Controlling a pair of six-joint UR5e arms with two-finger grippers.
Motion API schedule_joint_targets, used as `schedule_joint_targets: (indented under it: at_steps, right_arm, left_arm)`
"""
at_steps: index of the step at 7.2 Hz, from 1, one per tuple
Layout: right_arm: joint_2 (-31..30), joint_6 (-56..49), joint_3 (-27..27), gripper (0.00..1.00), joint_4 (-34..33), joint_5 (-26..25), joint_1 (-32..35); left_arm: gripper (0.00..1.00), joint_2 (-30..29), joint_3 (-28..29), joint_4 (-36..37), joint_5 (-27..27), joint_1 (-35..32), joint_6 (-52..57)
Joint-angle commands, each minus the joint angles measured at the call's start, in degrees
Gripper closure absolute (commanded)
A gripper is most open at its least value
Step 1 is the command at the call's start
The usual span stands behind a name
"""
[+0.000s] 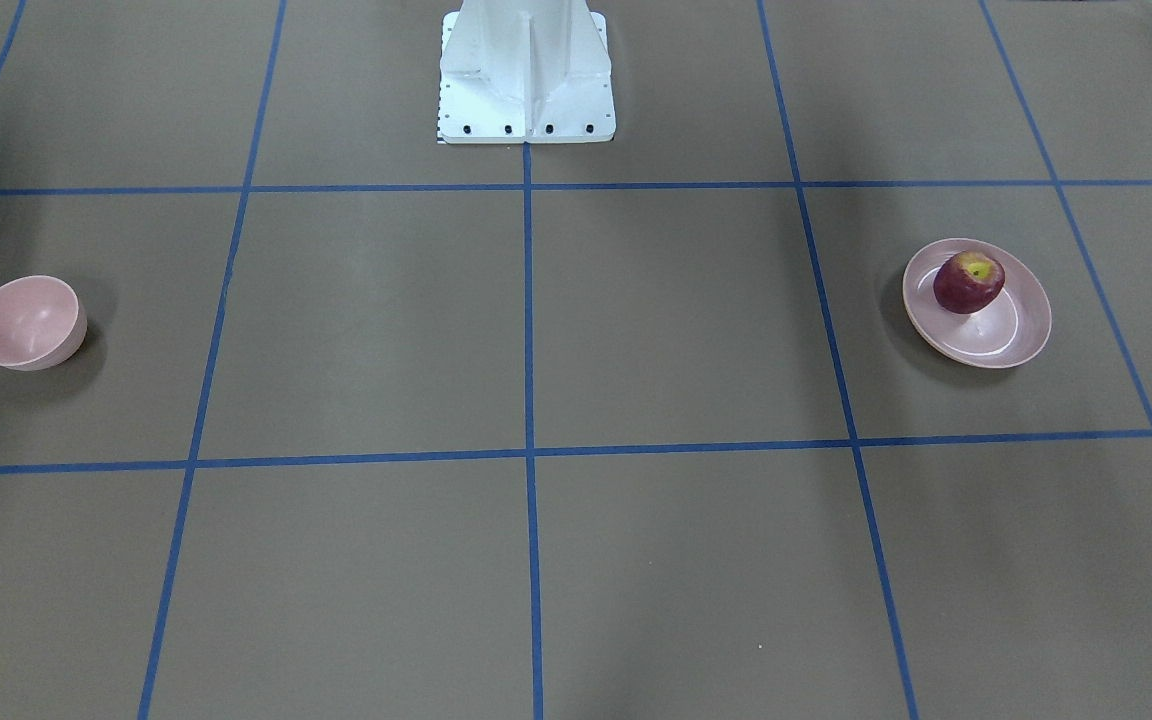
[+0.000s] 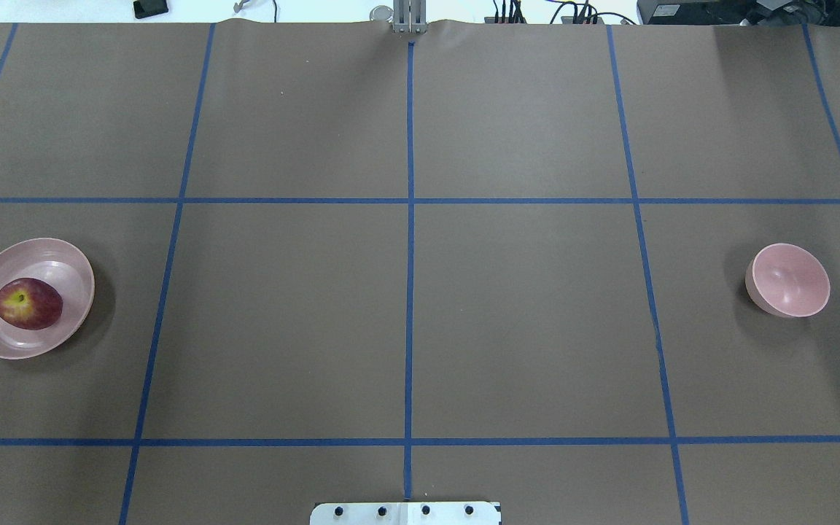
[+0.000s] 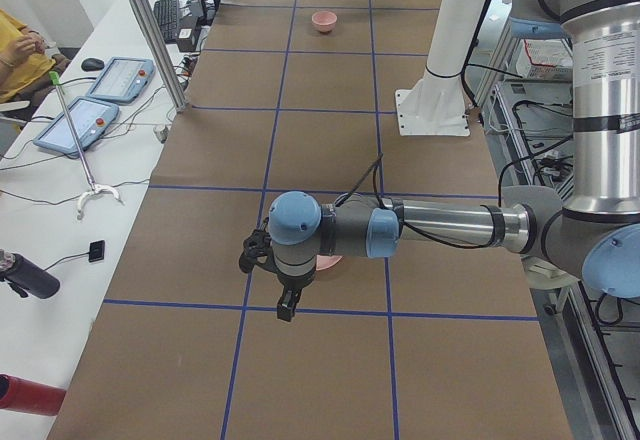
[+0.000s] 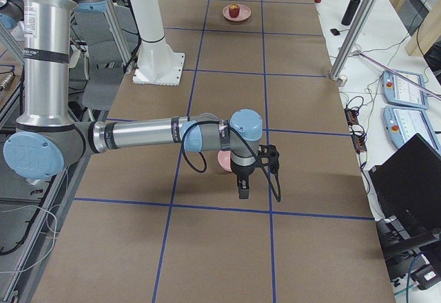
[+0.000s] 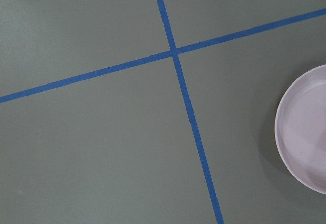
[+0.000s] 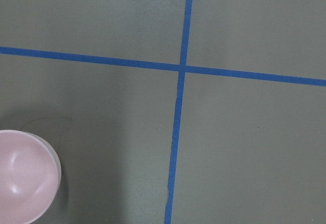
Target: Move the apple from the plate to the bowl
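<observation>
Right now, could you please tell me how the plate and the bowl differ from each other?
The plate is wide and shallow; the bowl is narrower and deeper. The plate holds the apple; the bowl is empty. The plate sits on the robot's left side of the table, the bowl on its right. Both are round and pale pink.

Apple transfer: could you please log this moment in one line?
apple on plate | bowl empty | move not done
</observation>
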Motion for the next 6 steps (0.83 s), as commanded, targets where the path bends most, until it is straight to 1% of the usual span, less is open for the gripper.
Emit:
schedule_joint_targets:
  at_steps: [1, 2, 3, 4, 6]
  right_arm:
    - [0.2, 0.0, 0.3, 0.0, 0.0, 1.0, 0.0]
    - [0.5, -0.3, 0.4, 0.0, 0.0, 2.4, 0.0]
    - [1.9, -0.4, 0.6, 0.0, 0.0, 5.9, 0.0]
    - [4.4, -0.4, 0.0, 0.0, -0.1, 6.9, -0.3]
    - [6.0, -0.2, 0.0, 0.0, -0.1, 6.2, -1.3]
  left_arm:
    - [0.02, 0.0, -0.7, 0.0, -1.3, 0.0, 0.1]
    - [0.02, -0.1, -1.0, -0.1, -1.8, 0.1, 0.2]
    - [0.02, -0.4, -2.2, 0.0, -1.8, 0.1, 0.2]
    - [0.02, -0.7, -3.2, -0.1, -1.8, 0.2, 0.1]
    - [0.02, -2.2, -2.2, 0.4, -2.0, 0.2, -0.5]
